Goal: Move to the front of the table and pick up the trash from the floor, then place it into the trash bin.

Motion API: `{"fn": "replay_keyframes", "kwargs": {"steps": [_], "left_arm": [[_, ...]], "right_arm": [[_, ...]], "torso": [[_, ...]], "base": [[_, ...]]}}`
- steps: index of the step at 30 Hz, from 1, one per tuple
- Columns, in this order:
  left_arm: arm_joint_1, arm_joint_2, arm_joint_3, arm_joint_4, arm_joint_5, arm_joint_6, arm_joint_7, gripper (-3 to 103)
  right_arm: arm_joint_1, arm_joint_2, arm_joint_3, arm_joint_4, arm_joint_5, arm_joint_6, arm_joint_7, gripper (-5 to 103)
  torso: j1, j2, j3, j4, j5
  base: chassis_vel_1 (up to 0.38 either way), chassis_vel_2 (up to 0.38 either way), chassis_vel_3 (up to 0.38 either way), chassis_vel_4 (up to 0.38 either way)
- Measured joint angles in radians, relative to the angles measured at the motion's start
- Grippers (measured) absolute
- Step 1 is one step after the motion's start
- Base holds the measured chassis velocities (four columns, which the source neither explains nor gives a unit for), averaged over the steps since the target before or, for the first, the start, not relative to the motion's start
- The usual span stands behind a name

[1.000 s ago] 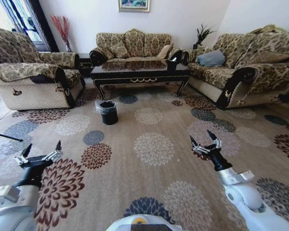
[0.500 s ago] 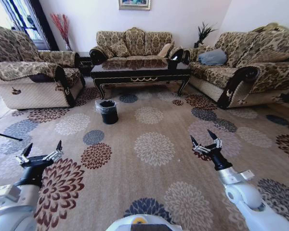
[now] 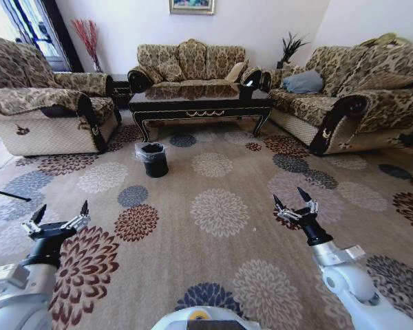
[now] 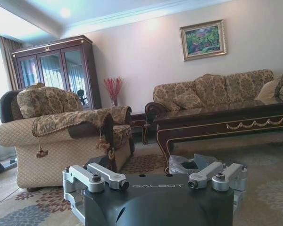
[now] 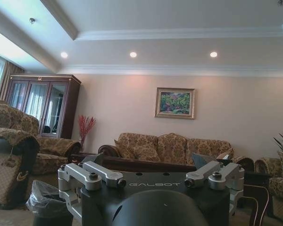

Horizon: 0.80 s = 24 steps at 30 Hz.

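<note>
Both arms are held low out front over the beige carpet floor [image 3: 220, 172] with round flower medallions in brown, dark blue and cream. Left gripper [image 3: 60, 214] sits at the robot's lower left, fingers spread apart, nothing between them. Right gripper [image 3: 291, 201] sits at lower right, fingers also spread, empty. The long low dark glossy wooden coffee table [image 3: 199, 103] with curved legs and gold scroll ornament on its front edge stands far ahead, ringed by patterned beige-brown sofas [image 3: 193, 62]. The small round black trash bin [image 3: 154, 159] with crinkly clear plastic liner round its rim stands on the carpet just in front of the table's left end, well apart from both grippers. In the left wrist view the bin [image 4: 191, 165] shows just past the gripper body, under the table's near corner [image 4: 226, 125]. In the right wrist view the bin [image 5: 45, 202] sits off to one side, table [image 5: 146, 165] behind it. Can't make out any bottle, paper or wrapper on the carpet.
</note>
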State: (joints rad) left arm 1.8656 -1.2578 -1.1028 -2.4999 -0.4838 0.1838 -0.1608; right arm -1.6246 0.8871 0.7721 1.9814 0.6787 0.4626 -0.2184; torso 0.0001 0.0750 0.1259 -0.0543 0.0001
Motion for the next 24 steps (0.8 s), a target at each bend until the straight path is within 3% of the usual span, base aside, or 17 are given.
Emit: {"fn": "replay_keyframes", "kwargs": {"steps": [24], "left_arm": [[-0.015, -0.008, 0.011, 0.000, 0.003, 0.000, 0.000, 100]], "right_arm": [[0.024, -0.008, -0.006, -0.031, 0.002, 0.012, -0.022, 100]], "torso": [[0.000, 0.000, 0.000, 0.0000, -0.0002]], "base": [[0.015, -0.043, -0.011, 0.041]]}}
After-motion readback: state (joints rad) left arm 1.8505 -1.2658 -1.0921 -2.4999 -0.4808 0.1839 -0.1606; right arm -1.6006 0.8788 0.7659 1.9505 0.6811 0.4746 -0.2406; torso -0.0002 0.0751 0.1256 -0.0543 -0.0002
